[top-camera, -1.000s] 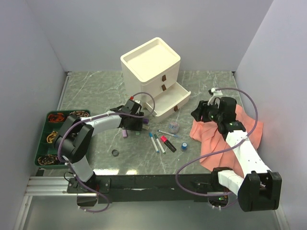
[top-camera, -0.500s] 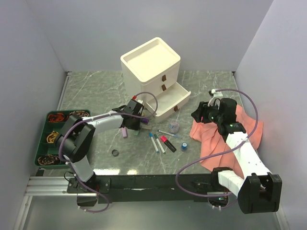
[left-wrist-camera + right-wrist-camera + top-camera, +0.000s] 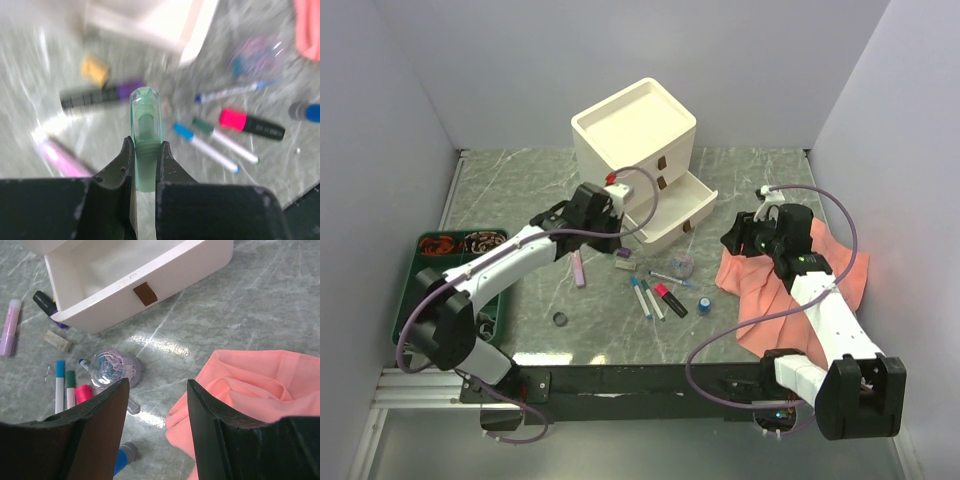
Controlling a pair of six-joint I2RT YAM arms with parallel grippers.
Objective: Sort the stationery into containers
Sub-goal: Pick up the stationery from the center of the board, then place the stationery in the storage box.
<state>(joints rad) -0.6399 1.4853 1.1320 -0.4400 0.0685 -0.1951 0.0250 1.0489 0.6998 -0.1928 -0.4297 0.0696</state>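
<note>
1. Nearest the bases, a dark disc [image 3: 560,319] lies alone on the table [image 3: 520,190]. The blue-capped vial [image 3: 704,305] sits well off at its 3 o'clock.
2. Between those two and slightly farther, the red-and-black marker [image 3: 670,299], a green-capped pen [image 3: 225,145] and a blue-capped pen [image 3: 205,147] lie side by side.
3. A lilac highlighter [image 3: 579,268] lies at 10 o'clock from the pens. A clear round tub [image 3: 117,367] sits at their 1 o'clock, and the pink cloth [image 3: 790,285] is heaped at 3 o'clock.
4. The left gripper [image 3: 145,150] hangs above the table with its jaws clamped on a green highlighter [image 3: 145,120], whose cap points out beyond the fingertips. The open drawer [image 3: 675,205] is at its 2 o'clock.
5. The right gripper [image 3: 157,385] hovers at the cloth's far edge, at 4 o'clock from the drawer. Its jaws stand apart with nothing between them.
6. A purple highlighter [image 3: 100,95] and a small eraser [image 3: 57,340] lie just beside the drawer's near corner.
7. Farthest is the drawer box [image 3: 635,140]. Its bottom drawer is pulled out and the two above are shut. The part of the drawer's inside that shows is bare.
8. By my reading the sorting is at its start. One highlighter is lifted but not yet dropped in, no item shows in any drawer, and every other piece is left on the table.
</note>
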